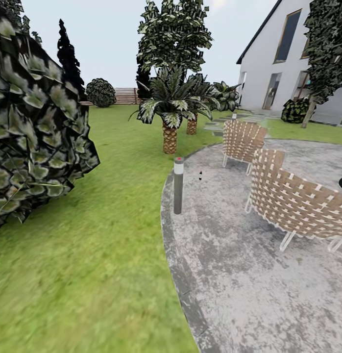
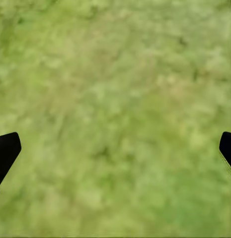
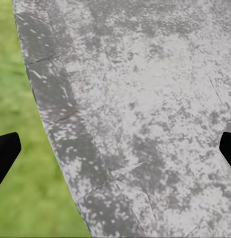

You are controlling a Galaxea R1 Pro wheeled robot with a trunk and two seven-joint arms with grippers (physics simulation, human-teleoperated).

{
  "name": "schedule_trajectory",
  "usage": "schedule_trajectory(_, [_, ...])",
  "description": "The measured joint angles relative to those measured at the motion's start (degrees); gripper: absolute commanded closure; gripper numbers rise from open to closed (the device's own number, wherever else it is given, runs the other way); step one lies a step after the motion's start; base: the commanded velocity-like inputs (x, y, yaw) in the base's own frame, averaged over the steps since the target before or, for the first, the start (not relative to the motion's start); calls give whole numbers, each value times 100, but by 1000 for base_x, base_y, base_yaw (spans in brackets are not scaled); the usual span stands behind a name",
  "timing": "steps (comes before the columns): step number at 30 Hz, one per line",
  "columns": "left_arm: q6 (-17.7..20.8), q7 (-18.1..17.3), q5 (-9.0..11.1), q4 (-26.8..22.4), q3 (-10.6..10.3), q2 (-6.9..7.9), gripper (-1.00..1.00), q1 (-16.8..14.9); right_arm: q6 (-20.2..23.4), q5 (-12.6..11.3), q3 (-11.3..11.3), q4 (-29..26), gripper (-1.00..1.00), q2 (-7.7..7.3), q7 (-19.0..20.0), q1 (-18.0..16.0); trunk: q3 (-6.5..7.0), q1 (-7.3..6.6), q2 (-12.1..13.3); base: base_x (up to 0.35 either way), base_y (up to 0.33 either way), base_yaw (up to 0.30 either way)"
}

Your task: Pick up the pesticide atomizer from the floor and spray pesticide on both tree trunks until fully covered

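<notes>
A tiny dark bottle with a pale patch, the pesticide atomizer (image 1: 200, 175), stands far off on the grey stone patio (image 1: 249, 274), just right of a short grey lamp post (image 1: 178, 185). One tall tree with dark green foliage (image 1: 175, 34) rises behind the palms, its trunk hidden. Another tall tree (image 1: 328, 44) stands by the house on a leaning grey-brown trunk (image 1: 306, 113). My left gripper (image 2: 115, 151) hangs open over grass, empty. My right gripper (image 3: 115, 151) is open and empty above the patio's curved edge.
A big leafy bush (image 1: 38, 122) crowds the left side. Two palms (image 1: 169, 105) stand at the patio's far edge. Two woven chairs (image 1: 293, 196) sit on the patio at right. A wooden fence (image 1: 123, 96) and a round bush (image 1: 100, 92) lie far back. Lawn (image 1: 92, 255) stretches ahead.
</notes>
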Motion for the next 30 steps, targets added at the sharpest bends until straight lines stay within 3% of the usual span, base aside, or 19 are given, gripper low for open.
schedule_trajectory(23, [-5,0,3,0,0,0,-100,0,4,0,-3,6,-100,0,-16,0,0,0,0,339,55,1])
schedule_trajectory(30, [-5,0,0,0,0,0,-100,0,-2,0,-3,8,-100,0,-23,0,0,0,0,326,138,217])
